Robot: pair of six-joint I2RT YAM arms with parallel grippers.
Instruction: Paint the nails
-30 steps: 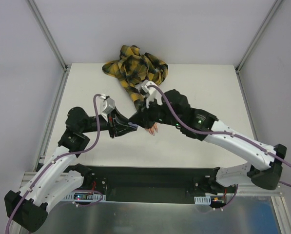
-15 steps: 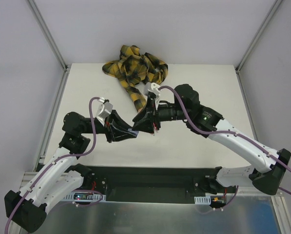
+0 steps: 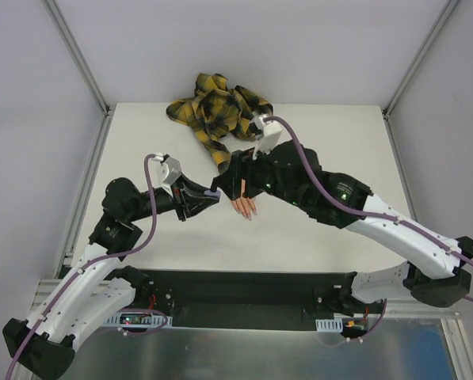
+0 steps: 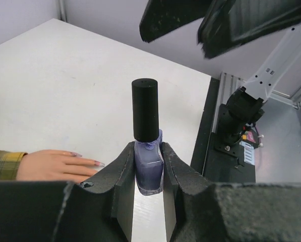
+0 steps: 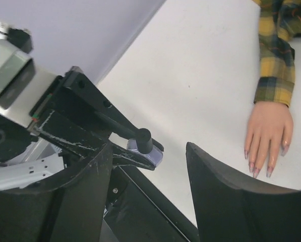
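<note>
Left pincer (image 4: 147, 154): stayed clamped on the purple nail polish bottle (image 4: 149, 176), black cap (image 4: 145, 108) still on. Right pincer (image 5: 147, 146): backed away, spread apart. Brought no brush to the nails (image 5: 258, 169), just right of the bottle on the mannequin hand (image 5: 268, 126).

Right gripper (image 3: 230, 184) pulled back from bottle (image 4: 147, 161) toward plaid sleeve (image 3: 214, 146); mannequin hand (image 3: 242, 206) got uncovered in top view. Left gripper (image 3: 206, 198) shifted slightly farther out.
</note>
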